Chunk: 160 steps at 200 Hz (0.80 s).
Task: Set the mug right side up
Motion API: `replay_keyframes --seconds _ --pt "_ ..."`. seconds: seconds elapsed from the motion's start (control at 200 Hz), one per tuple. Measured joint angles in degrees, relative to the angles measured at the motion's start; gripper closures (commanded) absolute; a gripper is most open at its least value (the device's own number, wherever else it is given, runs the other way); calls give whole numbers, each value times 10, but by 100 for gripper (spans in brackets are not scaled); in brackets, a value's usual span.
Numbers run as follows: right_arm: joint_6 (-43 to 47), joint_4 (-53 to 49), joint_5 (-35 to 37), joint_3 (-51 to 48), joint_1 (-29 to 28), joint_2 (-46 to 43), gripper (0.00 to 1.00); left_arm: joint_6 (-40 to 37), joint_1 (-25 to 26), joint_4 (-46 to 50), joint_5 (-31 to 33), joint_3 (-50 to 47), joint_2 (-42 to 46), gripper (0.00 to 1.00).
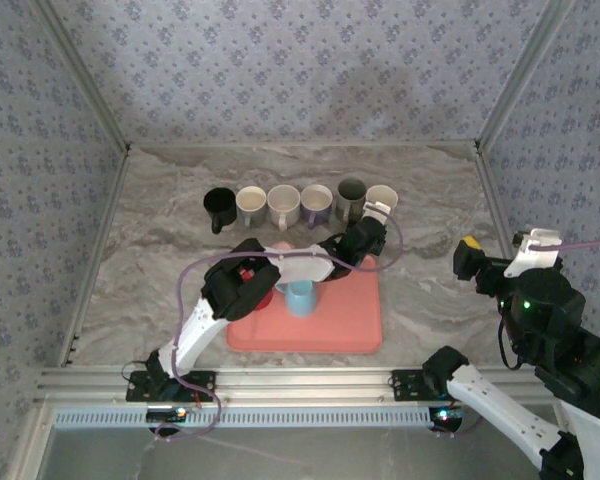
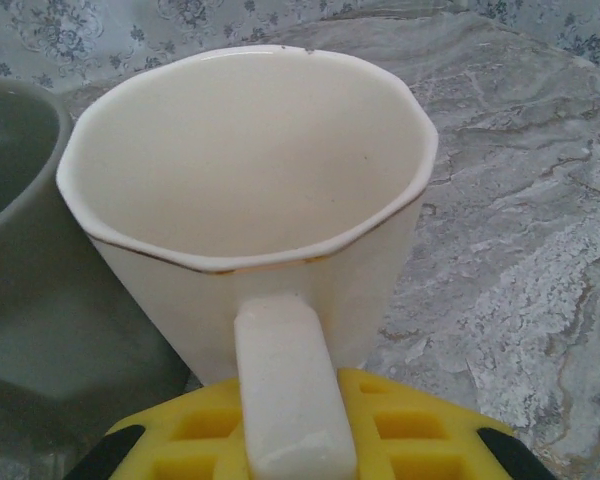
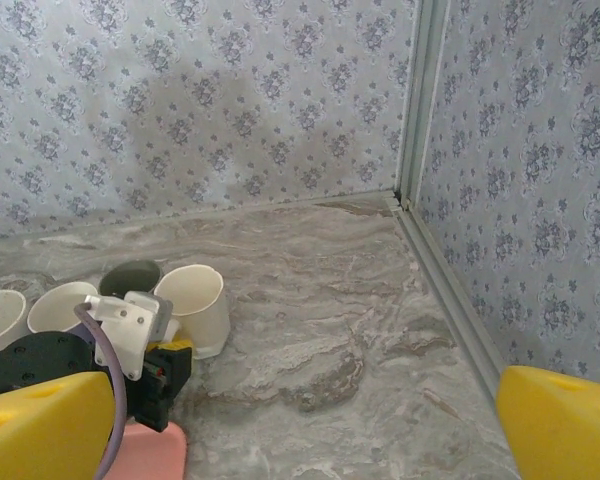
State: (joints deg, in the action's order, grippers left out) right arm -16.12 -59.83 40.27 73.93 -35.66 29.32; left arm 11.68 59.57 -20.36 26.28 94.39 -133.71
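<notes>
At the back of the table (image 1: 430, 300) a row of six mugs is seen, with a black mug (image 1: 218, 207) at its left end. On the pink tray (image 1: 350, 325) a red object (image 1: 258, 292) is largely hidden under the left arm. A blue cup (image 1: 299, 297) is set beside it, and which way up it stands cannot be made out. The cream mug (image 2: 250, 200) is held mouth up at the row's right end, just beside a grey mug (image 2: 20, 250) that is cut off by the frame. Its base is hidden. Its handle (image 2: 285, 380) is clamped in the nearly closed jaws of the left gripper (image 2: 295, 445). The right gripper (image 3: 300, 430) is held well apart to the right, its jaws spread wide around nothing.
</notes>
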Motion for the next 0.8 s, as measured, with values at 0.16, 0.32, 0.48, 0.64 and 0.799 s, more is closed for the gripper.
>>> replay_keyframes --seconds 0.16,0.32,0.48,0.64,0.799 --pt "1 -1 0 0 0 0 0 5 0 0 4 7 -8 78" --pt "1 -5 0 1 0 -1 0 17 0 -13 7 8 -8 72" --pt "3 -12 -2 2 0 -5 0 25 1 -25 8 7 -8 62" --pt "5 -21 -2 8 0 -5 0 29 3 -45 8 -24 3 54" --pt "5 -24 -2 14 0 -5 0 37 9 -50 3 -87 54 50"
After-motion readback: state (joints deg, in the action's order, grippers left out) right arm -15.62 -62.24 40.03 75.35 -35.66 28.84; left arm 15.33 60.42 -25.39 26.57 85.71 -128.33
